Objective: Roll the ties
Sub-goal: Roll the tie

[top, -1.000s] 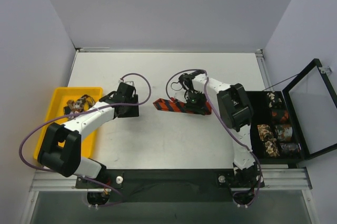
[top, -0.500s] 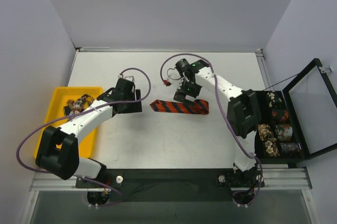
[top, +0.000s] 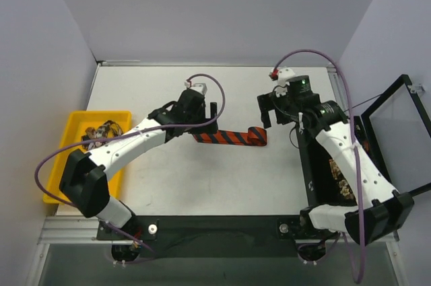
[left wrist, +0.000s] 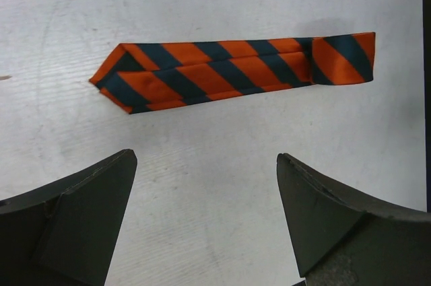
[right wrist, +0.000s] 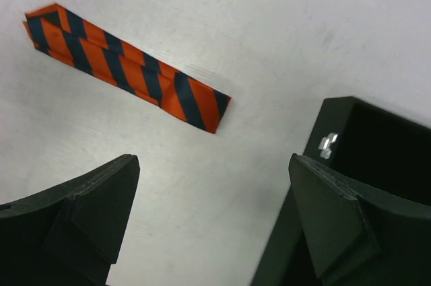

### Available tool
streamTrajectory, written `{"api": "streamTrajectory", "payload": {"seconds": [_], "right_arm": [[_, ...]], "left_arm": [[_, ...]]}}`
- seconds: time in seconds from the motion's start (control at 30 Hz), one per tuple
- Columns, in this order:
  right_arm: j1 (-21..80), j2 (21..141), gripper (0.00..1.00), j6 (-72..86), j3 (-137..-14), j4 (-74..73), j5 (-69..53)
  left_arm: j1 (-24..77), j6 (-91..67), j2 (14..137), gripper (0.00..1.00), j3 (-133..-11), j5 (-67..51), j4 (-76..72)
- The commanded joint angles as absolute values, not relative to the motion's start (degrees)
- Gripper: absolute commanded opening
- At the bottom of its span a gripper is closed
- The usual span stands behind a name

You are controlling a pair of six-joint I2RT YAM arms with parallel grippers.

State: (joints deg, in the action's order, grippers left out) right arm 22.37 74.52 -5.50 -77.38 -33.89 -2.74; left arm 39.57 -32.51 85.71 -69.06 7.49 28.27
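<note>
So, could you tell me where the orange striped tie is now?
The tie lies central in the top view, just below the left tool and right tool.

Scanning all 3 views now, and there is nothing legible: no words, labels, brand marks, numbers or signs can be read on any surface.
</note>
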Motion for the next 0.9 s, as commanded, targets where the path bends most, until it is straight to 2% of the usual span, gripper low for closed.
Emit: {"api": "streamTrajectory", "payload": {"seconds": [0.0, 0.17, 0.3, 0.43, 0.53, 0.57, 0.7, 0.87], "right_arm": [[19.79, 68.74, 1.0, 13.48, -68.68, -26.46, -2.45], [17.93, 66.88, 1.0, 14.93, -61.18, -25.58, -7.82], [9.51, 67.15, 1.0, 23.18, -55.21, -18.82, -18.51], [4.84, 69.69, 1.0, 26.62, -50.19, -13.98, -19.25], [4.49, 71.28, 0.93, 28.64, -48.35, -9.86, -19.94], [4.48, 71.8, 0.87, 29.26, -48.17, -8.19, -19.86], [4.48, 74.87, 0.79, 31.37, -46.58, -4.66, -19.25], [4.39, 79.01, 0.77, 32.52, -45.62, -1.41, -19.51]], "left_arm": [[42.36, -34.45, 90.17, 0.97, -75.39, 8.52, 27.07], [46.84, -34.45, 99.13, 0.97, -83.92, 8.44, 26.45], [49.83, -34.36, 106.86, 0.97, -92.09, 8.26, 26.54], [51.5, -33.75, 115.3, 0.95, -100.61, 7.91, 26.72], [52.21, -33.49, 119.26, 0.88, -102.91, 7.82, 26.98], [52.21, -33.49, 119.96, 0.87, -103.79, 7.91, 26.9], [52.29, -33.4, 123.48, 0.82, -104.94, 8.09, 26.81], [52.03, -33.49, 125.51, 0.76, -105.73, 7.91, 27.07]]}}
